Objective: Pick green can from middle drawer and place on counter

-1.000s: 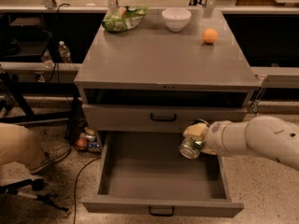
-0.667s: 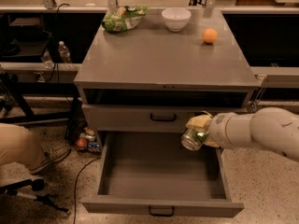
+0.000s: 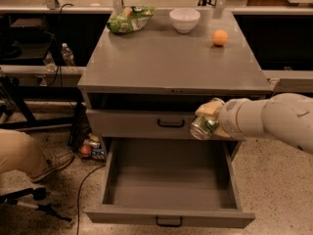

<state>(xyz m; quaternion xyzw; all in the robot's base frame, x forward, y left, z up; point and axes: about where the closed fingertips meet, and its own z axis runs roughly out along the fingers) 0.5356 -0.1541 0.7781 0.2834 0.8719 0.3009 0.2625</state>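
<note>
Jaws: closed on a small green-patterned aluminium drink can [image 3: 199,129], which is held tilted with one silver end toward the camera. Two-finger gripper [image 3: 207,117]: carried on a white arm [image 3: 274,121] that enters from the right of the view. It is held before a closed drawer front [image 3: 132,124], just below the edge of the flat matte grey counter [image 3: 166,58] and above the pulled-out, shallow grey metal middle drawer [image 3: 166,180]. Set along the counter's far edge: green-and-white snack bag [image 3: 128,19], white bowl [image 3: 184,19], orange [image 3: 219,37].

No legible text, green can [image 3: 201,127] in end effector [image 3: 209,119] seemingly unreadable
</note>
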